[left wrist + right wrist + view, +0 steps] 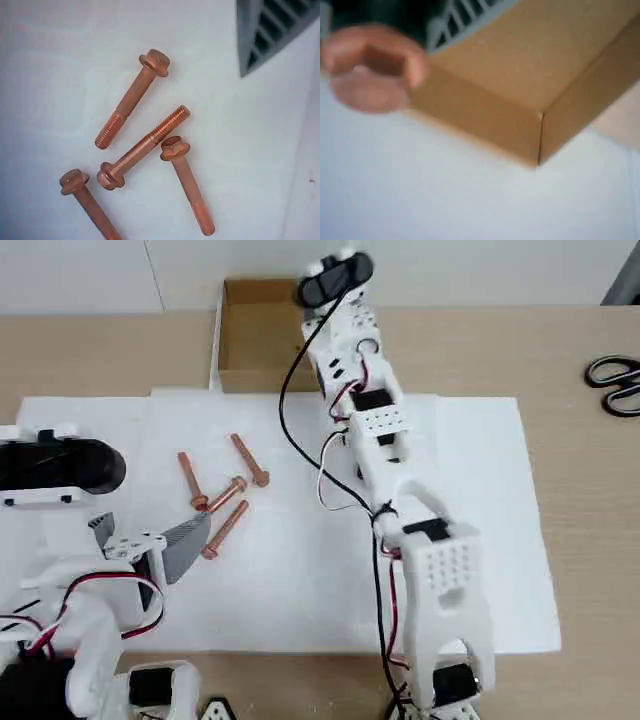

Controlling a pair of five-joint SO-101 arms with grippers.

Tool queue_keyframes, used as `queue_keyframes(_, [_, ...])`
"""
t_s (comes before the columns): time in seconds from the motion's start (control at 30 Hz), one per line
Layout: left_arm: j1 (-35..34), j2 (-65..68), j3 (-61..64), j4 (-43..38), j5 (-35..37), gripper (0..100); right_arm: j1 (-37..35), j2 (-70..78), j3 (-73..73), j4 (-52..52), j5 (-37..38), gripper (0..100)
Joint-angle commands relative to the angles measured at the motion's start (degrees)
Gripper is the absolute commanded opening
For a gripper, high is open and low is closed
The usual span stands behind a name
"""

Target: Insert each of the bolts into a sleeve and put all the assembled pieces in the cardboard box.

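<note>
Lying just beside left gripper [150, 532], jaws apart, nearest copper flanged bolt [226, 529] runs diagonal, head twd it; right gripper [335, 280] farther, grip unclear.

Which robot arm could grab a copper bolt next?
Probably left. The left gripper hangs right beside the four bolts on the white sheet, while the right gripper is far off at the cardboard box.
</note>
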Motion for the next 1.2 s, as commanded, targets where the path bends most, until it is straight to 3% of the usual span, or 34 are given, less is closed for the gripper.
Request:
queue_keyframes(0.0, [-0.44,-0.18,-0.48,-0.26,-0.18,36,-0.57,3.56,-8.79,-1.63,0.62,0.4])
queue_keyframes(0.23, [-0.35,0.09,-0.40,-0.26,-0.18,36,-2.15,8.92,-11.52,1.54,0.62,0.9])
queue_keyframes(0.47, [-0.35,0.09,-0.40,-0.26,-0.18,36,-1.63,9.19,-11.52,3.30,0.62,20.2])
queue_keyframes(0.87, [-0.35,-0.18,-0.40,-0.09,-0.18,36,0.57,8.57,-14.07,4.97,0.70,21.0])
queue_keyframes(1.17, [-0.35,-0.18,-0.40,-0.18,-0.18,36,4.79,-6.11,-18.20,31.08,0.35,21.0])
